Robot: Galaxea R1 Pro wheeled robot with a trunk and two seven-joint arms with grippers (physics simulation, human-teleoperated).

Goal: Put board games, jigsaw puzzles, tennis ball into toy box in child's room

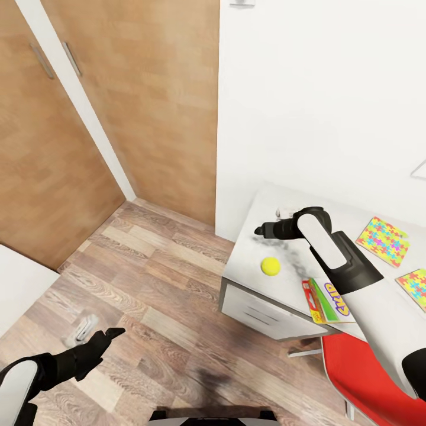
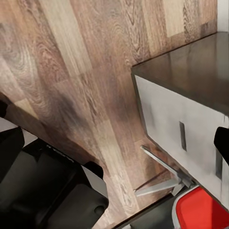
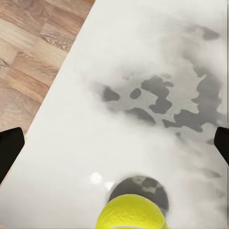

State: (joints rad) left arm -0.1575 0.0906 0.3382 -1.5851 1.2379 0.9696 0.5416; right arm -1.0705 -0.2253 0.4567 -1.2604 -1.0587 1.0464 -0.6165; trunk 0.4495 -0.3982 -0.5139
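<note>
1. From the head camera we saw our left gripper hanging low over the wood plank floor, well apart from the table; its dark fingers looked close together, but we could not tell how wide it stood.
2. The left wrist camera gave a closer view: the grey drawer front of the table's side cabinet, the dark top above it, a metal chair leg and the red seat of the chair.
3. Further right in the head view, our right gripper hovered above the left end of the table, its fingers pointing towards the floor side.
4. The right wrist camera showed that claw spread wide, one dark fingertip at each edge of the frame and nothing between them but pale tabletop.
5. The tennis ball lay on the table just beside the right gripper, nearer us than its tips and not touching them; the wrist view caught it at the frame's edge.
6. Right of the ball, the Skip-Bo box lay partly under our right forearm.
7. Farthest right, well apart from the claw, the two jigsaw puzzles lay flat on the table.
</note>
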